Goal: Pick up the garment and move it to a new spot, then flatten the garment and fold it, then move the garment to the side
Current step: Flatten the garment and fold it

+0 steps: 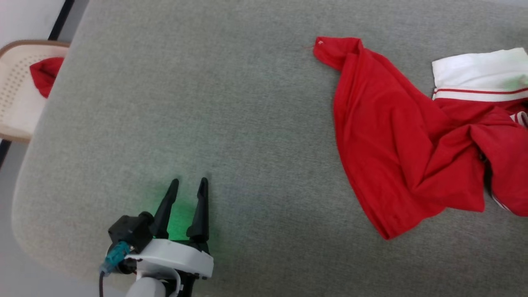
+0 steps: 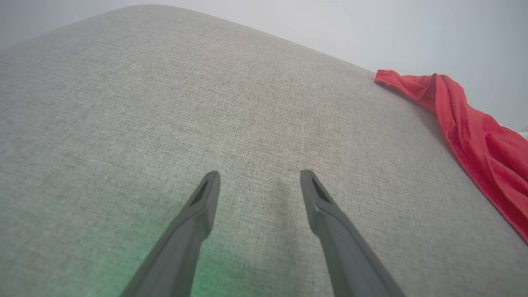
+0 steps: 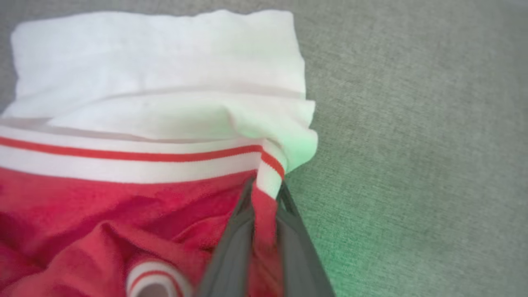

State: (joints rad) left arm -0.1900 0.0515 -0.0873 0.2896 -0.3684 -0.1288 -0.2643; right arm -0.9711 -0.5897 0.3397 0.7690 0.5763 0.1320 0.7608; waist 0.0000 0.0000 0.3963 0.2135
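Right fingers (image 3: 235,243) are pinched on the shirt (image 3: 123,198), right at the striped seam where the white sleeve meets the red. Left fingers (image 1: 201,206) are spread wide with nothing between them, over bare grey surface (image 1: 206,103) at the near left, well apart from the shirt. The shirt's lying crumpled on the right side. Far left there's a basket (image 1: 16,111) with a red scrap (image 1: 45,74) in it.

A grey woven fabric surface (image 1: 247,103) with rounded corners spans most of the frame. At the upper left edge, a cream perforated plastic basket (image 1: 16,86), brown-rimmed, holds a small plain red cloth scrap (image 1: 45,74). Pale floor (image 1: 12,272) shows at the lower left.
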